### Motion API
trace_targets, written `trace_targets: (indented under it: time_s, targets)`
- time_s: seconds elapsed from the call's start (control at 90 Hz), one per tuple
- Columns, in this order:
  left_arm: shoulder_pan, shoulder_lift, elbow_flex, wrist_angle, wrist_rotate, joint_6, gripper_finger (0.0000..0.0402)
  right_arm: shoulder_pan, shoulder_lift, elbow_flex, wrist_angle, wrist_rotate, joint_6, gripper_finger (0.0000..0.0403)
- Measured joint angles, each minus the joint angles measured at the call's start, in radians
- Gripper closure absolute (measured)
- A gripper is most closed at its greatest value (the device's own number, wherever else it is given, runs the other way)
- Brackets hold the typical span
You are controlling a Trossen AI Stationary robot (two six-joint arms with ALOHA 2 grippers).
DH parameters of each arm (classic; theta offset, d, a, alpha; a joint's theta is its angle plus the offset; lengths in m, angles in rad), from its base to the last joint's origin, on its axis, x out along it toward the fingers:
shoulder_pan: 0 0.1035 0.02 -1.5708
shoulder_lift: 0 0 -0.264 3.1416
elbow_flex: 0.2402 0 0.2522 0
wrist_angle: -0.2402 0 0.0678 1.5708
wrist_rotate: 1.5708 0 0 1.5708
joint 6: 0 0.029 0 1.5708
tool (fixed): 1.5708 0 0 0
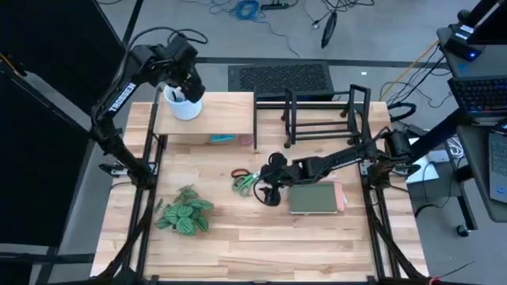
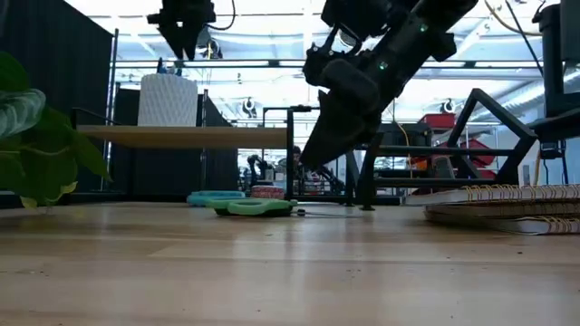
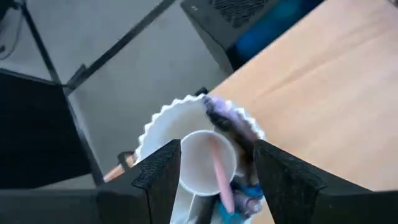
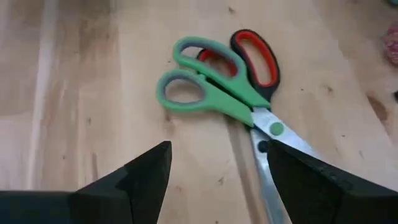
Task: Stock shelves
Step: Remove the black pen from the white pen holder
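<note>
So far little is shelved: nearest, a potted plant (image 1: 184, 215) and spiral notebook (image 1: 315, 198) lie on the table (image 1: 238, 253), and the right gripper (image 1: 262, 192) hovers with fingers apart beside two scissors (image 4: 230, 81). Farther back, the left gripper (image 1: 184, 93), spread, hovers above a white pen cup (image 1: 184, 105) already standing on the wooden riser shelf (image 1: 218, 119); the black wire rack (image 1: 321, 115) looks unfilled.

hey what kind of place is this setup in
Probably a robotics lab or workshop. Cables trail over a grey floor behind the table, laptops sit on a side desk, and the low view shows an open hall with ceiling lights.
</note>
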Motion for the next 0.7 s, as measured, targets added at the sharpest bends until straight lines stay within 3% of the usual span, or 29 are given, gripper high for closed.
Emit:
trace_targets:
  time_s: [0.356, 0.544, 0.7]
  targets:
    - [0.001, 0.0, -0.136, -0.001, 0.03, 0.044, 0.0212, 0.003, -0.001, 0.0, 0.035, 0.003, 0.0, 0.0154]
    - [0.001, -0.002, -0.147, 0.004, 0.03, 0.046, 0.0213, 0.004, -0.002, 0.0, 0.035, 0.003, 0.0, 0.0154]
    - [0.001, -0.002, -0.148, 0.001, 0.03, 0.046, 0.0244, 0.004, -0.002, 0.0, 0.035, 0.003, 0.0, 0.0154]
